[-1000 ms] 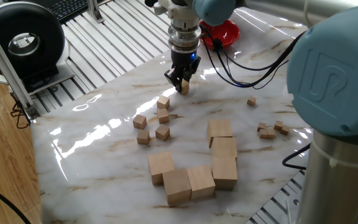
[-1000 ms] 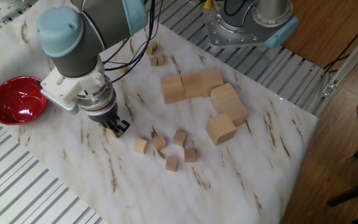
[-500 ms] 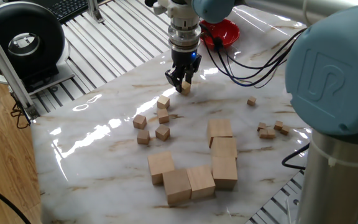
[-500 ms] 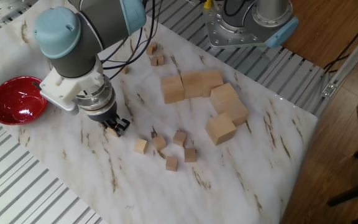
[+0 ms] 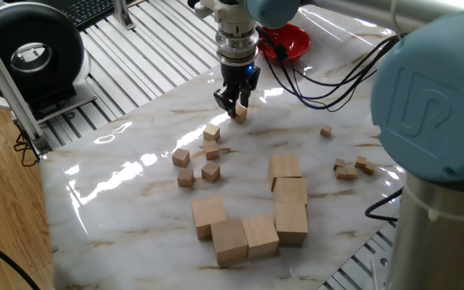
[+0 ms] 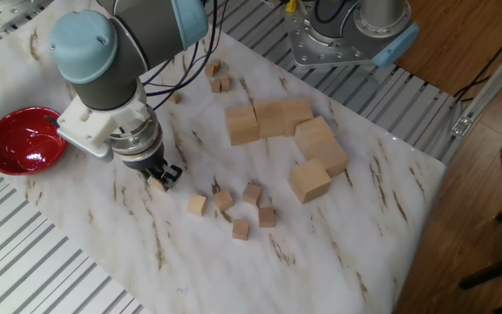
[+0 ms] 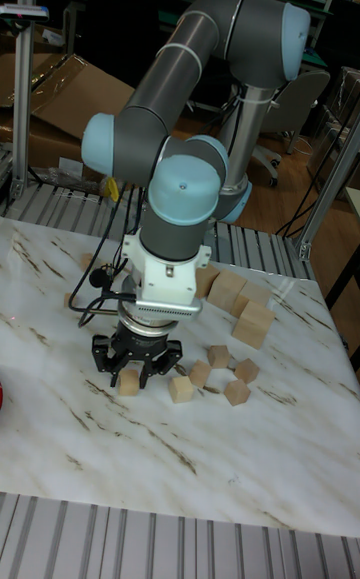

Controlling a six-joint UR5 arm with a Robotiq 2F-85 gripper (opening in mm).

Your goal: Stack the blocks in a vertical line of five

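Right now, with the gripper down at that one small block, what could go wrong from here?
1. The gripper sits around a small block apart from the other small blocks; a weak or off-centre hold could let it slip or twist in transit.
2. Those five lie close together, so setting it on one risks knocking its neighbours.
3. No stack exists yet; five such small cubes may topple if placed askew.

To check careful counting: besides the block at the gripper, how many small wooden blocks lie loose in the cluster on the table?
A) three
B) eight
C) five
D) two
C: five small blocks lie scattered on the marble table, apart from the block at the gripper; none is stacked yet.
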